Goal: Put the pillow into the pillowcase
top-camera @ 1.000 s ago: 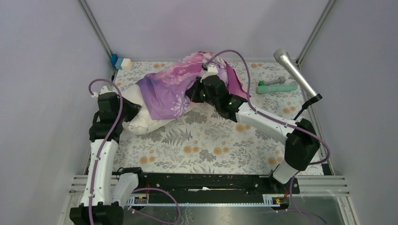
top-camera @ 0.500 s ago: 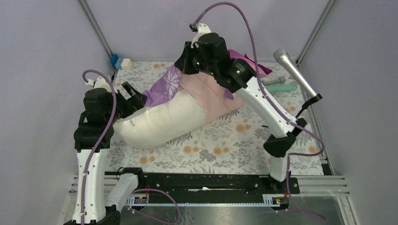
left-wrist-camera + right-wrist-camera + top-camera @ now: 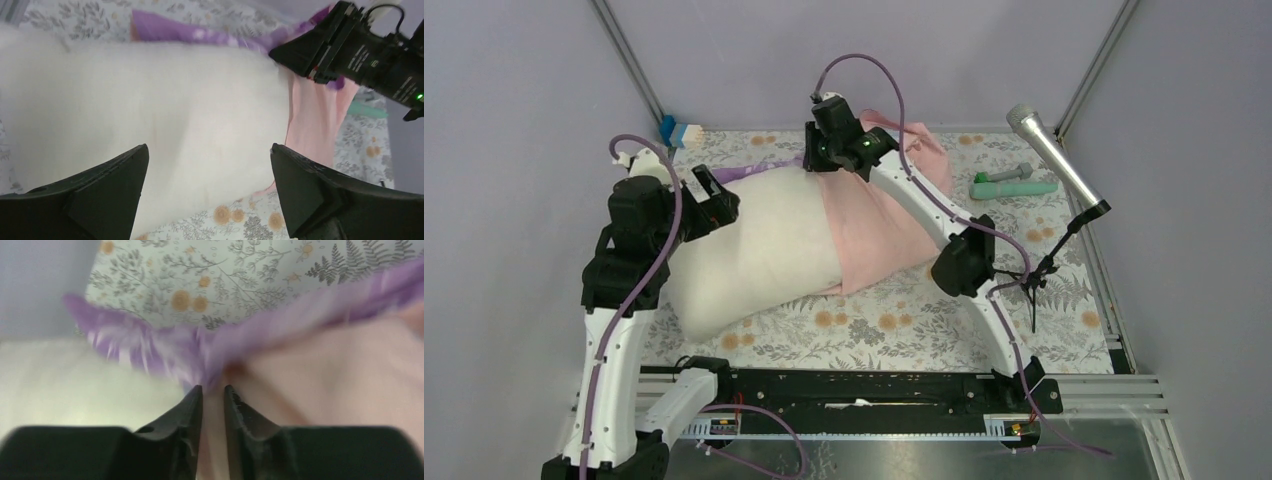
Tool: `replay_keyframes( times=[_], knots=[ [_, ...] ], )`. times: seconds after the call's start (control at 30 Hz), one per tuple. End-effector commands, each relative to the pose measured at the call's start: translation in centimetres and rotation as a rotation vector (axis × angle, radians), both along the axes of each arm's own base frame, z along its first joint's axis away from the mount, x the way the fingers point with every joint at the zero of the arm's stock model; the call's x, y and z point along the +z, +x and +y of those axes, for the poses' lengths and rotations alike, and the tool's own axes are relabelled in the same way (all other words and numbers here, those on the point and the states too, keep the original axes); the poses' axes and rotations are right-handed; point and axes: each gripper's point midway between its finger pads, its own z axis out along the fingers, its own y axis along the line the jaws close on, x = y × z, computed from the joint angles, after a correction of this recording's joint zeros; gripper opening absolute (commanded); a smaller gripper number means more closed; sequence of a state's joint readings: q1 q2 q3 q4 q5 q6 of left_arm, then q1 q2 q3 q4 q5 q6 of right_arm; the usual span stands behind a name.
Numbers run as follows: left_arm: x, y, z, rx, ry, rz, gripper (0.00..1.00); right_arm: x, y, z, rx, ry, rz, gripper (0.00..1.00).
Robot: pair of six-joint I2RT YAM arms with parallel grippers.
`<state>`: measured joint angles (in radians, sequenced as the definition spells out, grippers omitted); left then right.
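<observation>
The cream pillow (image 3: 754,250) lies slanted across the left half of the table. Its right end is inside the pale pink pillowcase (image 3: 879,225), and the rest is bare. The case's purple lining (image 3: 744,172) shows along the pillow's far side. My left gripper (image 3: 719,205) hovers over the pillow's left part, wide open and empty, the pillow (image 3: 175,100) and pillowcase (image 3: 310,120) lying below it (image 3: 208,147). My right gripper (image 3: 809,160) is at the far edge, at the case's mouth. Its jaws (image 3: 213,387) stand a slit apart, blurred purple and pink pillowcase (image 3: 325,370) just beyond the tips.
A floral cloth (image 3: 904,310) covers the table. A microphone (image 3: 1054,155) on a stand leans in at the right. A green tool (image 3: 1009,185) lies at the far right and a blue-and-white object (image 3: 682,132) at the far left corner. Walls close in on both sides.
The left gripper opened and let go of the pillow. The right arm lifted the pillowcase, then swung to the far side; more bare pillow shows. Its jaws have parted slightly.
</observation>
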<state>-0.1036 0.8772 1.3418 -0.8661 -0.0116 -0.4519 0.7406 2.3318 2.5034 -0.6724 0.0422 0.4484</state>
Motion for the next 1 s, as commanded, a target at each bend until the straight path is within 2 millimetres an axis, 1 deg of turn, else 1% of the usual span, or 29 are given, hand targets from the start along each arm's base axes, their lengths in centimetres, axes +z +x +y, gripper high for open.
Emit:
replay_keyframes(
  times=[0.0,0.07,0.13,0.2,0.27,0.33,0.5,0.57,0.63,0.67,0.73,0.83,0.9,0.97],
  knots=[
    [-4.4,1.6,0.5,0.04,0.022,0.103,0.99,5.8,0.9,1.6,0.031,0.101,-0.143,0.44],
    [-6.0,1.7,1.0,0.075,0.033,0.135,0.99,7.3,0.5,1.5,0.038,0.112,-0.168,0.62],
    [-7.4,1.9,2.0,0.135,0.052,0.158,0.99,8.6,-0.1,0.8,0.029,0.101,-0.193,0.73],
    [-8.6,2.0,3.3,0.204,0.059,0.186,0.99,9.5,-0.9,0.0,0.014,0.071,-0.219,0.77],
    [-9.6,2.6,4.3,0.257,0.045,0.206,0.99,9.3,-1.7,-1.0,-0.01,0.021,-0.231,0.78],
    [-10.5,3.3,5.3,0.3,-0.016,0.23,0.99,8.1,-2.2,-1.9,-0.026,-0.038,-0.225,0.77],
    [-11.9,5.5,8.0,0.395,-0.111,0.226,0.99,4.0,-3.0,-2.9,-0.023,-0.197,-0.197,0.77],
    [-12.8,5.8,9.3,0.421,-0.142,0.229,0.99,2.8,-2.9,-3.5,-0.033,-0.272,-0.206,0.77],
    [-13.6,5.6,10.9,0.473,-0.162,0.234,0.99,1.8,-2.7,-3.7,-0.035,-0.317,-0.21,0.77],
    [-14.1,5.4,11.8,0.505,-0.166,0.236,0.99,1.4,-2.6,-3.5,-0.025,-0.327,-0.207,0.77],
    [-14.8,5.3,12.7,0.536,-0.164,0.241,0.99,0.7,-2.4,-3.3,-0.011,-0.347,-0.21,0.77],
    [-16.2,5.6,12.9,0.531,-0.208,0.259,0.99,-0.5,-1.8,-2.7,0.013,-0.379,-0.216,0.78],
    [-17.1,6.0,12.3,0.5,-0.269,0.262,0.99,-1.4,-1.6,-2.1,0.03,-0.389,-0.211,0.78],
    [-18.2,6.4,11.1,0.451,-0.33,0.269,0.99,-2.1,-1.3,-1.9,0.028,-0.398,-0.207,0.77]
  ],
)
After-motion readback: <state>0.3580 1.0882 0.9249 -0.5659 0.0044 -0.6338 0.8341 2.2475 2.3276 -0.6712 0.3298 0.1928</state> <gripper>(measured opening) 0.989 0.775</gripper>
